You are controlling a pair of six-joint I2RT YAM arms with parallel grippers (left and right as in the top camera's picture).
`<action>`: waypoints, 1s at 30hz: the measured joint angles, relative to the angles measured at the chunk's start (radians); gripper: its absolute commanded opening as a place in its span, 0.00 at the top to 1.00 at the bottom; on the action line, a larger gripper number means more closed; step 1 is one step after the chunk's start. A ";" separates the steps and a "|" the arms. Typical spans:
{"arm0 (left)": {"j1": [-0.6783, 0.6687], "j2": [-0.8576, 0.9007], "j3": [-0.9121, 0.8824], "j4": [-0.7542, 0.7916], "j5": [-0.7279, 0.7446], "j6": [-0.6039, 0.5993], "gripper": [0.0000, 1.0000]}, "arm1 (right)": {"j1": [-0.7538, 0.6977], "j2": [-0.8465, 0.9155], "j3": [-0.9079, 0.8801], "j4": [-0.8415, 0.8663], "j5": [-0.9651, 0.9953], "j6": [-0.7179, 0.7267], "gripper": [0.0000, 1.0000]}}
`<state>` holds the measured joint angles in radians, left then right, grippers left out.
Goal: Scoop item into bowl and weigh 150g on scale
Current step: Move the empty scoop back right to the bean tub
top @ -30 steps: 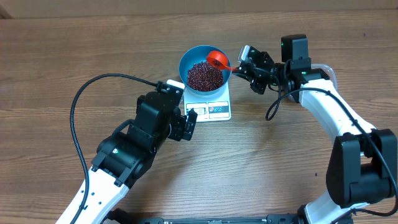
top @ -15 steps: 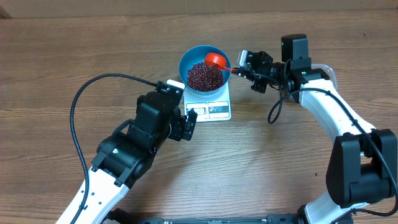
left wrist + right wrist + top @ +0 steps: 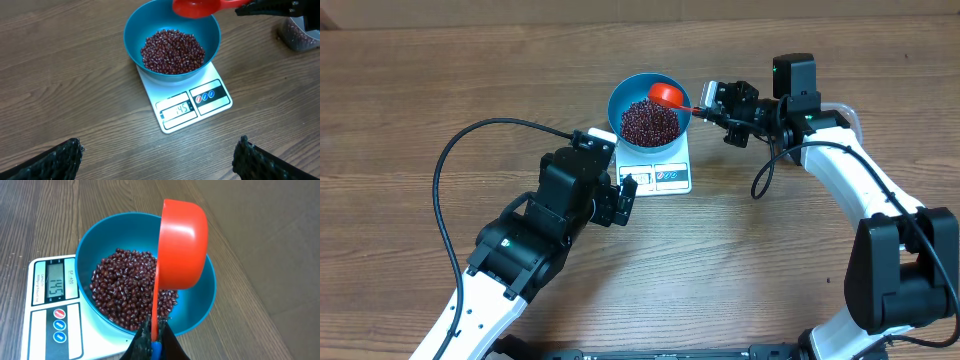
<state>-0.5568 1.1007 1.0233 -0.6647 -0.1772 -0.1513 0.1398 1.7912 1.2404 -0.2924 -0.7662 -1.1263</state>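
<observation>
Since a second ago the right gripper (image 3: 712, 103) has rolled its wrist, so the red scoop (image 3: 182, 245) now hangs tipped on its side over the far right rim of the blue bowl (image 3: 617, 105), and no beans show in it. Its jaws are clenched on the end of the scoop's thin handle. The left gripper (image 3: 159, 147) hovers near the scale (image 3: 215, 107) with its jaws spread wide, holding nothing.

The red beans (image 3: 172, 50) lie heaped in the bowl, which sits on the scale's far end. The display appears to read 145, so a small top-up likely remains.

The beans are hard, loose and light, and probably roll and bounce, so only a few should be tipped slowly. The scoop looks stiff and light, and the handle end is the right hold. A container (image 3: 300, 35) of beans stands to the right.
</observation>
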 measured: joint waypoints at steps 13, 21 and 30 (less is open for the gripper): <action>0.000 0.000 0.000 0.000 0.000 0.000 0.01 | -0.001 0.000 0.000 0.109 -0.005 0.218 0.96; 0.000 0.000 0.000 0.000 0.000 0.000 0.01 | -0.001 -0.069 0.000 0.069 0.055 0.409 0.96; 0.000 0.000 0.000 0.000 0.000 0.000 0.00 | -0.001 -0.261 0.000 -0.232 0.520 0.630 0.96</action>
<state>-0.5568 1.1007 1.0233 -0.6647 -0.1772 -0.1513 0.1390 1.5299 1.2404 -0.5247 -0.2466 -0.4961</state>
